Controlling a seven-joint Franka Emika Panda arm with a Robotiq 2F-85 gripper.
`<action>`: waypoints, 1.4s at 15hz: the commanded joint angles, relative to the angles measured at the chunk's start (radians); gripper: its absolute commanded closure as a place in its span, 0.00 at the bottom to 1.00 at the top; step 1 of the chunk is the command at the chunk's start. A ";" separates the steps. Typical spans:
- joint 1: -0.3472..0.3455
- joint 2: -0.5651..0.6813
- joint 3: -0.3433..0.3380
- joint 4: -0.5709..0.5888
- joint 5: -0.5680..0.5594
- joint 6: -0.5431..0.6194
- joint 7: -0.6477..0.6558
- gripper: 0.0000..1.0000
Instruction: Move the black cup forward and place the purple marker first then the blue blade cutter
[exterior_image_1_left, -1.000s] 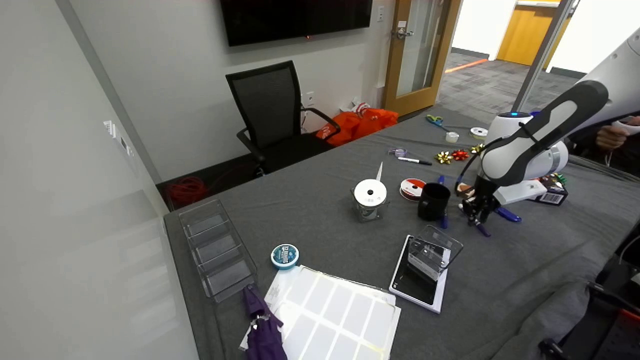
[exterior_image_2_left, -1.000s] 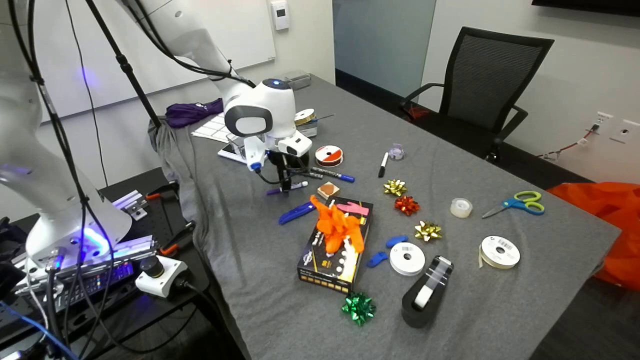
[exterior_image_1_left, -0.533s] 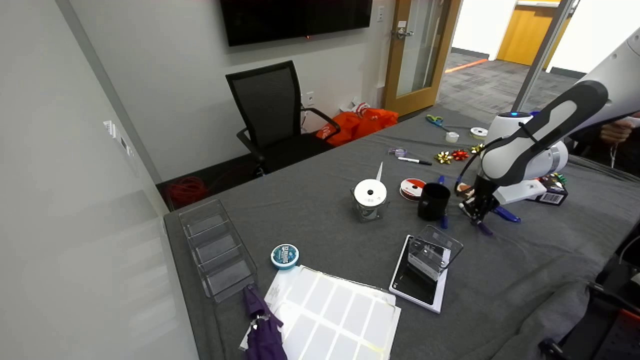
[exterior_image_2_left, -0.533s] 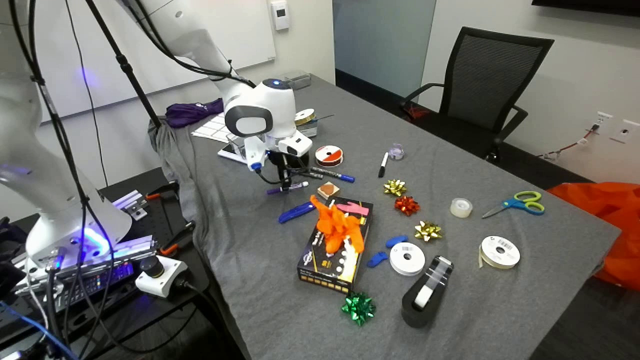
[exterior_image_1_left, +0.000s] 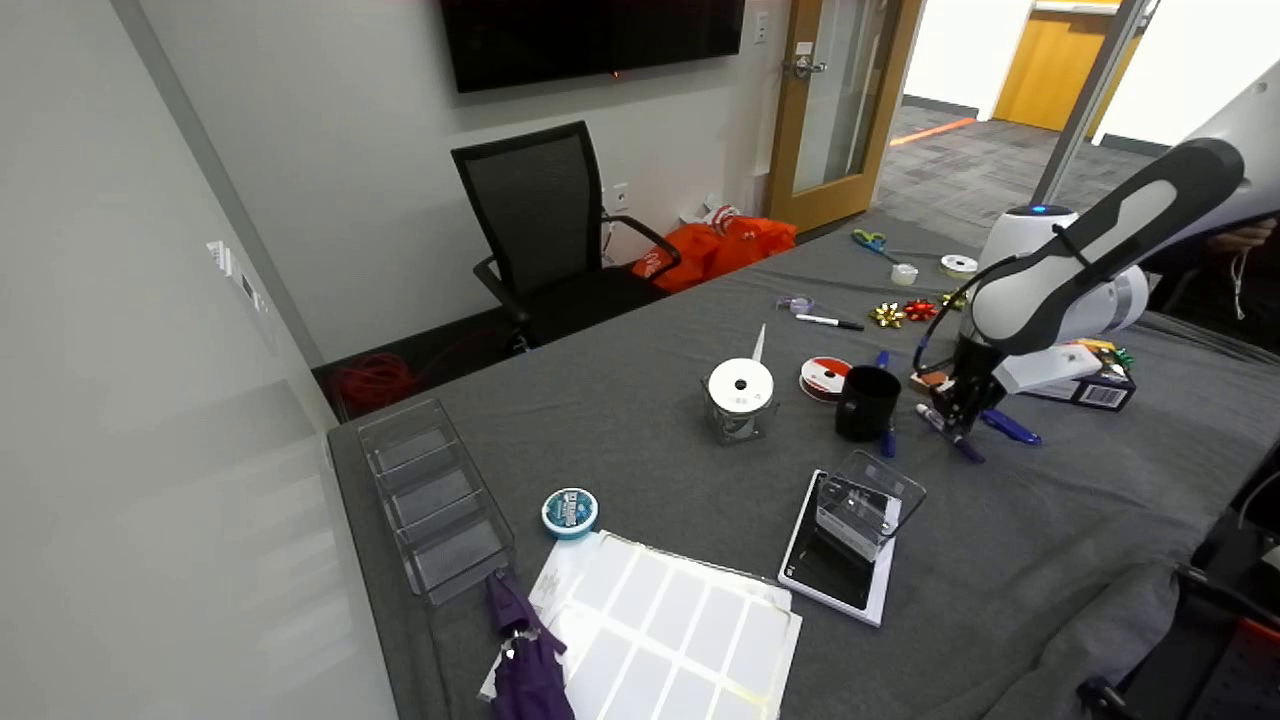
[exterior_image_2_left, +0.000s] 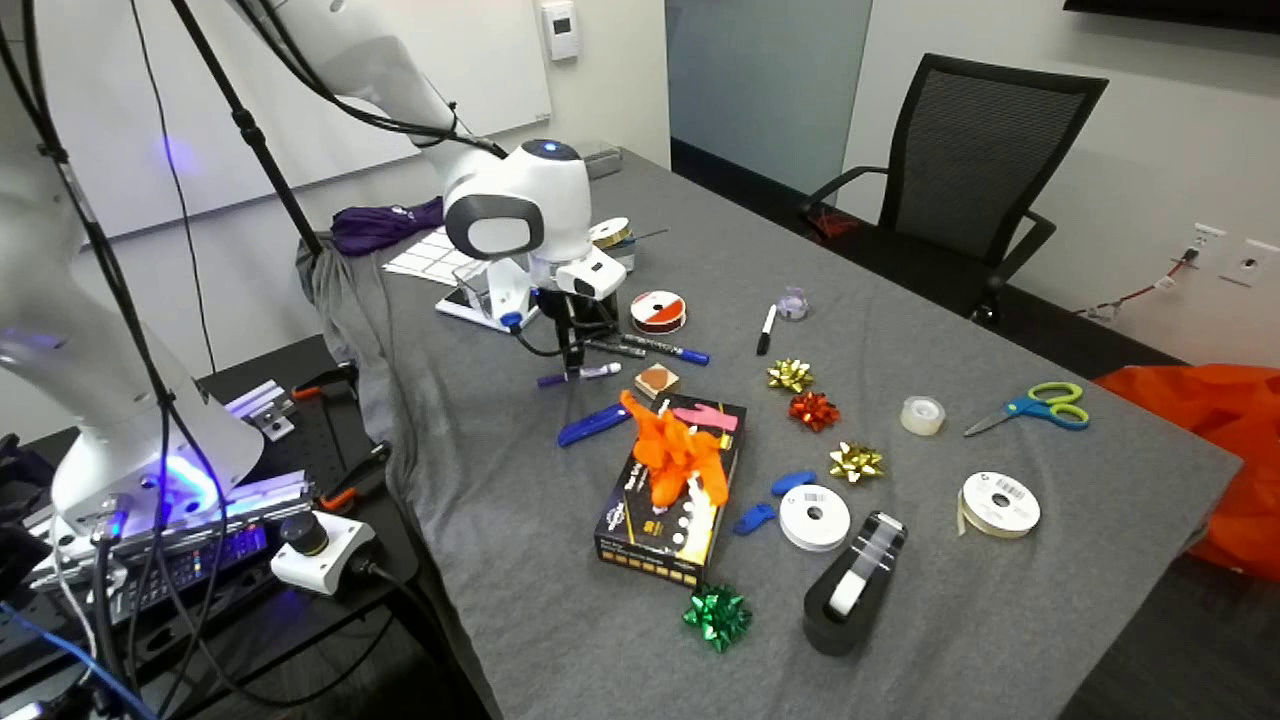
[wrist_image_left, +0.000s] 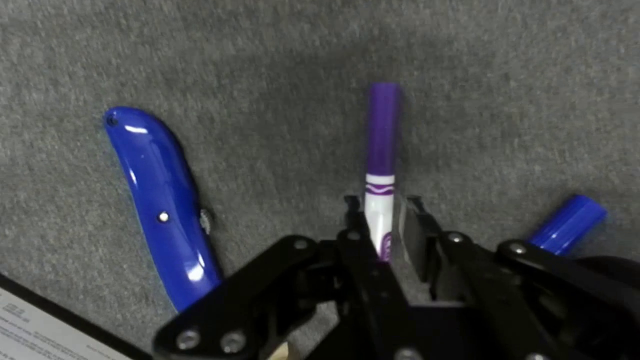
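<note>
Across the grey-clothed table, we note a black mesh chair at eleven o'clock of an exterior view, below a wall-mounted dark screen.

We find the gripper pointing down over the purple marker, which lies on the table. By the wrist view, the jaws stand narrowly spread, one to each side of the marker's white barrel; a gap shows on its three o'clock side. Whether the jaw at nine o'clock touches it, we cannot tell. We record the marker's purple end aimed at twelve o'clock.

We place the blue blade cutter at nine o'clock from the gripper in that view, apart from the marker, its lower end hidden. Toward three o'clock we see a blue cap, partly covered.

In an exterior view we observe the black cup upright, near the gripper at nine o'clock from it, with a red-and-white ribbon spool at ten o'clock from the cup. Toward six o'clock from the cup lies a tablet-like slab, a clear box resting on it. We also log, in an exterior view, a printed black box between four and five o'clock from the gripper, bearing orange material.
</note>
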 joint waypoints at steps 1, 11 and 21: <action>-0.017 -0.078 0.007 -0.031 -0.004 -0.055 -0.022 0.94; -0.007 -0.056 0.000 -0.026 -0.028 -0.040 -0.029 0.39; 0.003 0.011 0.002 -0.018 -0.045 -0.002 -0.004 0.20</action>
